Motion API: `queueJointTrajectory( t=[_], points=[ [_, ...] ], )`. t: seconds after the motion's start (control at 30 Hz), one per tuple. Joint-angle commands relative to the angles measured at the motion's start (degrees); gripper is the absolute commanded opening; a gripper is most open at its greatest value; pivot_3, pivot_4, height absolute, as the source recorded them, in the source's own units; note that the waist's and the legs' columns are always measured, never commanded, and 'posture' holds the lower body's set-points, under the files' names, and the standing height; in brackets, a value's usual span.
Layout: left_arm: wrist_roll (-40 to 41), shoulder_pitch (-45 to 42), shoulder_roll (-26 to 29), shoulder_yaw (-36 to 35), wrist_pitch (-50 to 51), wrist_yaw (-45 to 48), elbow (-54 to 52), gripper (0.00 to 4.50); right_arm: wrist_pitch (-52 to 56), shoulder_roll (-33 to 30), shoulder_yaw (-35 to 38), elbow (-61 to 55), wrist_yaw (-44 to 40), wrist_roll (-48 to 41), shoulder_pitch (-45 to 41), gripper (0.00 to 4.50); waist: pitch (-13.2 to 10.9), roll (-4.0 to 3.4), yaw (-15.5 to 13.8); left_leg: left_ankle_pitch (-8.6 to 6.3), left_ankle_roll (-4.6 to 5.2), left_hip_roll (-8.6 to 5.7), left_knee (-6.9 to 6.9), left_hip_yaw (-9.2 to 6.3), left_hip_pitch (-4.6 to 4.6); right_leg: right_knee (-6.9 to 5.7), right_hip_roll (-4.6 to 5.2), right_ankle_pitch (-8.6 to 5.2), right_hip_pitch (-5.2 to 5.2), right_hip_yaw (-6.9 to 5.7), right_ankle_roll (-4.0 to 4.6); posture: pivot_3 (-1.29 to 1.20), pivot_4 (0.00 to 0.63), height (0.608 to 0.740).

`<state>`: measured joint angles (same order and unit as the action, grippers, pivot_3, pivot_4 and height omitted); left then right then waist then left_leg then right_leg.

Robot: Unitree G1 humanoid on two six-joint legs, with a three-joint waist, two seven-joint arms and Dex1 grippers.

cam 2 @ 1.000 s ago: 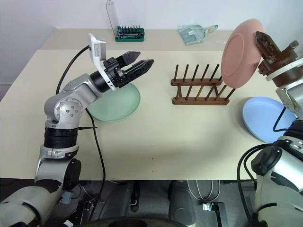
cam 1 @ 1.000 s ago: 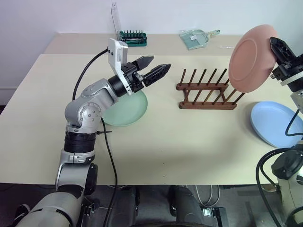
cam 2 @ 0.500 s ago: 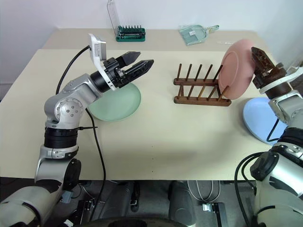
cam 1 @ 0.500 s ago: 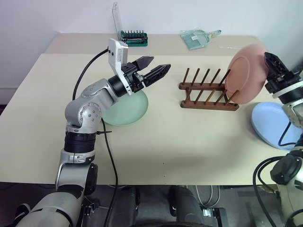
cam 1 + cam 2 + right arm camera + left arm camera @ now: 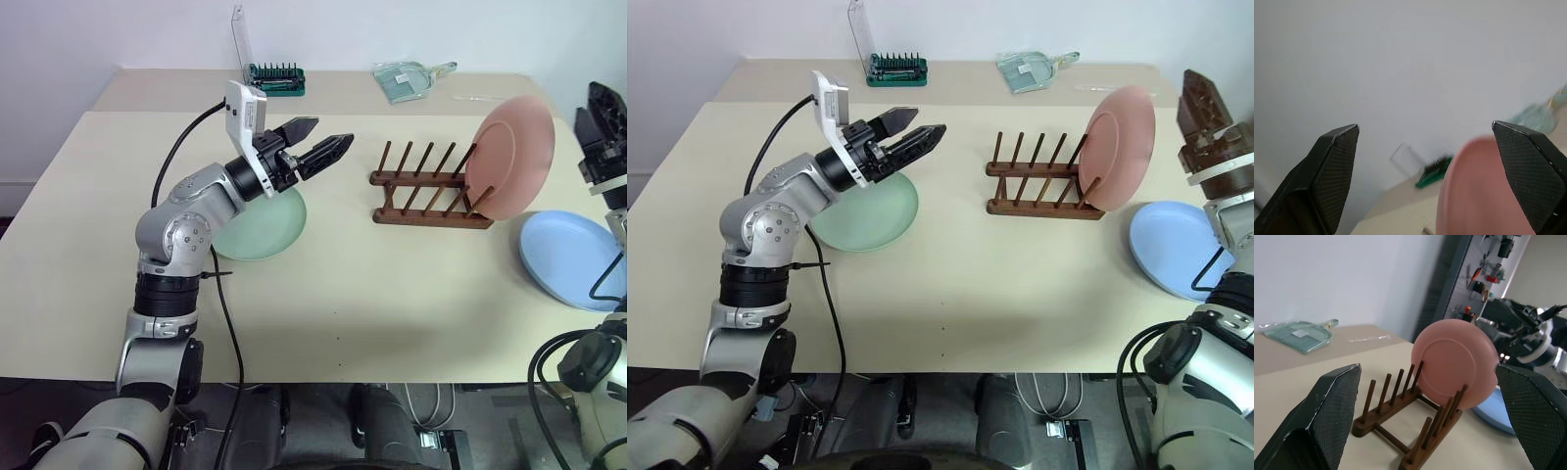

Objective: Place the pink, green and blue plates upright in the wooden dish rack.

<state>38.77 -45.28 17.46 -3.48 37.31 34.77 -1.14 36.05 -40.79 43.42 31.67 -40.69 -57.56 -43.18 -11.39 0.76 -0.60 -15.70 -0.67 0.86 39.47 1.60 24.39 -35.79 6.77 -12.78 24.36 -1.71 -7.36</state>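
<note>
One plate is now in place: the pink plate [image 5: 510, 156] stands upright at the right end of the wooden dish rack [image 5: 430, 186], and the right gripper [image 5: 1216, 125] has let go and pulled back, jaws wide. The green plate [image 5: 262, 224] lies flat at left under the open left gripper [image 5: 318, 143]. The blue plate [image 5: 574, 259] lies flat, near right. Nothing blocks the free slots; the bit holder [image 5: 275, 77] and dustpan [image 5: 409, 78] stay far.
</note>
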Motion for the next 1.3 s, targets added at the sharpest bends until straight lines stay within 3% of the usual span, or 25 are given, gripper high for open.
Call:
queueJointTrajectory(
  t=[0.03, 0.2, 0.47, 0.6, 0.73, 0.83, 0.93, 1.3],
  points=[
    [-3.3, -1.4, 2.7, -0.1, -1.3, 0.3, 0.4, 4.5, -5.4, -0.5, 1.2, -5.5, 0.1, -0.3, -3.5, 4.44, 0.0, -0.01, 0.1, 0.0, 0.0, 0.0, -0.01, 0.0, 0.0, 0.0, 0.0, 0.0, 0.0, 0.0, 0.0, 0.0, 0.15, 0.724],
    [-9.2, -5.7, 12.0, -1.0, 4.0, -1.3, 9.8, 4.5, 3.0, 1.0, -2.2, -21.2, -1.9, -9.2, -2.4, 4.44, 0.0, -0.01, 0.5, 0.02, -0.04, 0.01, -0.12, -0.01, -0.04, -0.04, -0.02, 0.0, 0.04, 0.0, 0.0, 0.0, 0.15, 0.724],
    [-14.6, -23.8, 22.6, -2.4, 24.2, -5.3, 40.2, 4.5, 11.4, 3.5, -10.4, -37.9, -1.0, -18.1, 3.1, 4.44, 0.0, 0.07, 0.3, 0.03, -0.04, 0.01, -0.16, -0.05, -0.01, -0.2, -0.01, -0.01, 0.07, -0.04, -0.01, 0.0, 0.15, 0.724],
    [-16.9, -30.3, 25.8, 6.2, 34.9, 6.8, 48.7, 4.5, 11.7, 5.8, -12.5, -39.7, 0.3, -20.4, 3.7, 4.44, 0.0, 0.07, 0.1, 0.03, -0.05, 0.0, -0.22, -0.03, 0.0, -0.22, -0.01, -0.02, 0.1, -0.04, -0.02, 0.0, 0.15, 0.724],
    [-23.3, -35.2, 28.0, 16.1, 35.7, 19.4, 60.3, 4.5, 10.2, 8.0, -13.6, -39.9, 0.8, -20.2, 5.2, 4.44, 0.0, 0.08, 0.1, 0.03, -0.06, 0.0, -0.25, -0.02, 0.02, -0.21, -0.02, -0.02, 0.12, -0.05, -0.02, 0.0, 0.15, 0.724],
    [-30.1, -36.3, 28.0, 22.2, 29.9, 25.3, 66.8, 4.5, 10.1, 8.4, -13.9, -39.6, 0.8, -20.4, 5.8, 4.44, 0.0, 0.07, 0.4, 0.03, -0.06, 0.0, -0.27, 0.0, 0.03, -0.22, -0.03, -0.02, 0.19, -0.04, -0.01, 0.0, 0.15, 0.724],
    [-34.5, -35.9, 26.7, 23.7, 25.0, 27.2, 71.7, 4.5, 9.9, 8.5, -13.6, -39.1, 1.1, -20.9, 5.9, 4.44, 0.0, 0.09, 0.5, 0.03, -0.06, 0.02, -0.31, 0.01, 0.04, -0.23, -0.03, -0.03, 0.23, -0.04, 0.0, 0.0, 0.15, 0.724],
    [-36.7, -33.2, 19.8, 15.1, 22.9, 24.4, 77.5, 4.5, 10.2, 6.5, -12.5, -39.9, 2.1, -22.2, 7.0, 4.44, 0.0, 0.1, -0.1, 0.03, -0.05, 0.02, -0.25, -0.01, 0.08, -0.27, 0.0, -0.02, 0.23, -0.03, -0.01, 0.0, 0.15, 0.724]
  ],
)
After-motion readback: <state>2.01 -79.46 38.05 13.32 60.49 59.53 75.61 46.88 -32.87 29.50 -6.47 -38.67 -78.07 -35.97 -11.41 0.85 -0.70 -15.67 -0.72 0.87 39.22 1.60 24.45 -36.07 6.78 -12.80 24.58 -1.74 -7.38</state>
